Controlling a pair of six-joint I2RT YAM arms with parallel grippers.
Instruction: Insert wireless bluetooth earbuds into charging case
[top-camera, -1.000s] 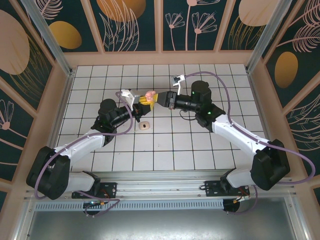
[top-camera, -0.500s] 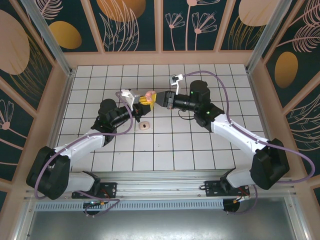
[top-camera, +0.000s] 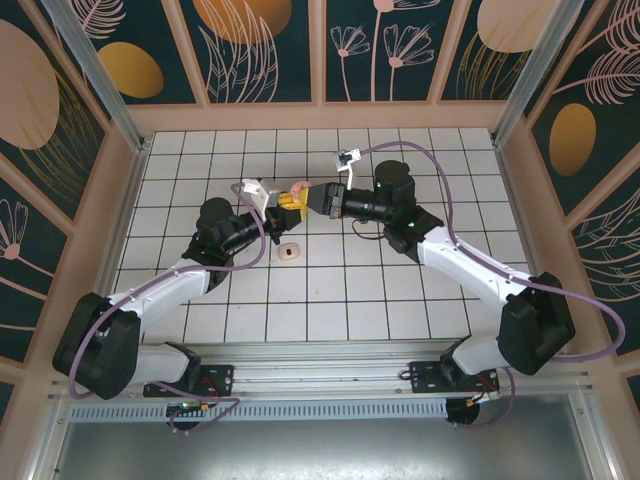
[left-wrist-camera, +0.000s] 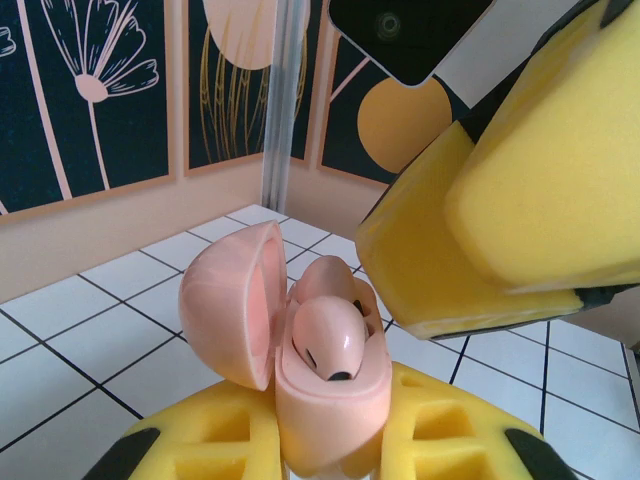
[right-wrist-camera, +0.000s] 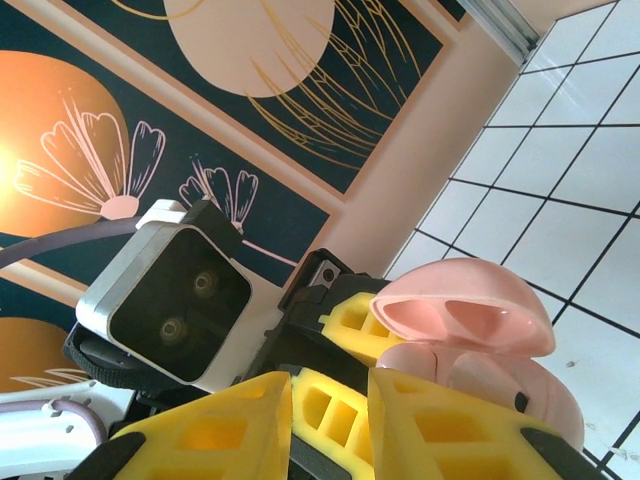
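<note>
Left hand (top-camera: 286, 199) clenched on the charging case (left-wrist-camera: 325, 405), which stands on end, lid swung open, one earbud (left-wrist-camera: 328, 340) seated inside.

My overhead camera looks down from six o'clock, far off, over the whole table (top-camera: 400, 290). Both wrist cameras (right-wrist-camera: 170, 300) sit close, facing each other across the open case (left-wrist-camera: 322, 415).

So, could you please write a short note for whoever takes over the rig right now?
Left gripper: shut on the charging case, held up, lid open.
Right gripper: fingers slightly apart, empty, right beside the case.
Done: one earbud seated; a second rounded shape behind it, unclear.
Also: small pale piece on the tiles near the left arm.
Left: confirm both earbuds, close lid.
</note>
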